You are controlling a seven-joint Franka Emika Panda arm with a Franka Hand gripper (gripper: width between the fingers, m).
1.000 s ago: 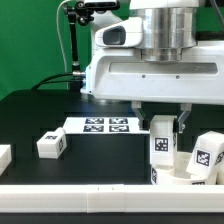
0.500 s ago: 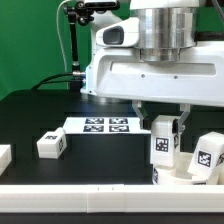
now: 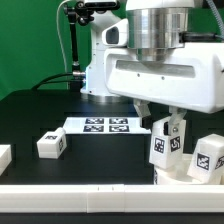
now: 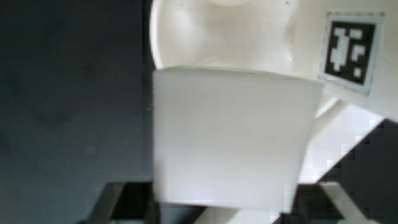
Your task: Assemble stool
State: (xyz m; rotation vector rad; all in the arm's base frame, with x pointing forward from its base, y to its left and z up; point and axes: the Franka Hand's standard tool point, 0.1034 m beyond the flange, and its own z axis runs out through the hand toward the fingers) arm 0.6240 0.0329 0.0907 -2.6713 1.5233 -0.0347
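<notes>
a leg [image 3: 163,146] is gripped tilted by the jaws at lower right; cross-threading into the seat [image 3: 176,178] is risked.

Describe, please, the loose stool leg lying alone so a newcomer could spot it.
Find the marker board flat on the black table. Just off its corner, toward the exterior view's left, lies a white leg. Unlike the board, it is blocky, with a tag on top.

a loose leg [image 3: 52,144] lies on the table [image 3: 30,115], to the exterior view's left of the marker board [image 3: 100,126]; further right, on the seat [image 3: 181,179], stand the inner leg [image 3: 163,150] and the outer leg [image 3: 208,158].
</notes>
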